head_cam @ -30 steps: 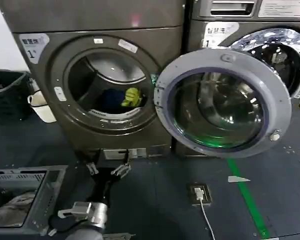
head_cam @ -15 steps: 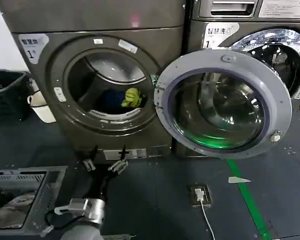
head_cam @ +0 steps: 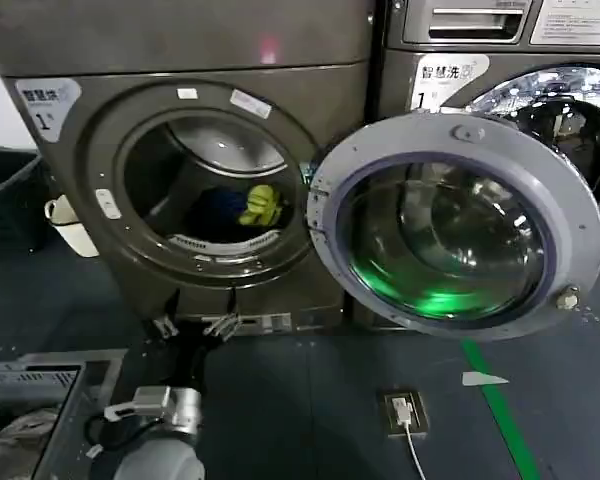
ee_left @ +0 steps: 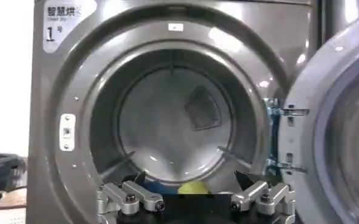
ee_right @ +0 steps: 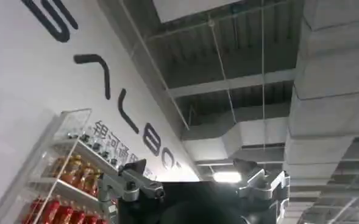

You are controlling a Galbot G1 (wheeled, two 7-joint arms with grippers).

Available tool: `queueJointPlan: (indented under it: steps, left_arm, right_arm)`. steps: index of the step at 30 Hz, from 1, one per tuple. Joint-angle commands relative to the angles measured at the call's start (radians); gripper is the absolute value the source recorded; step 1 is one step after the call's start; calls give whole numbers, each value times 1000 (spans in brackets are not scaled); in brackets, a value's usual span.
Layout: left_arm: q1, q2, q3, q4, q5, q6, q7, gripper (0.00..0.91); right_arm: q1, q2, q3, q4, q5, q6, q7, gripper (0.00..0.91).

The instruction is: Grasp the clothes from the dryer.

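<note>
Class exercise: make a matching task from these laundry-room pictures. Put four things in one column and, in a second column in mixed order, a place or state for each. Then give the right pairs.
Things:
1. yellow-green fabric piece
2. glass door
3. left gripper
4. right gripper

Places or states:
A. swung wide open, to the right of the porthole
B. pointing up toward the ceiling, fingers apart
C. lying inside the drum beside the dark blue fabric piece
D. open, low in front of the dryer, below the porthole

Pairs: 1-C, 2-A, 3-D, 4-B
</note>
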Motion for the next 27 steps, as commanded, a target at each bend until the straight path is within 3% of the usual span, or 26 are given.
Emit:
queueJointPlan:
  steps: [1, 27]
  left_arm:
    - [-1, 1, -17, -1, -7, 4, -4, 907]
    - [-10, -2, -40, 0, -23, 8, 3, 907]
  right_arm:
    - [0, -3, -1, 1, 1, 2, 0, 907]
    - [8, -8, -5, 1, -2, 5, -7, 907]
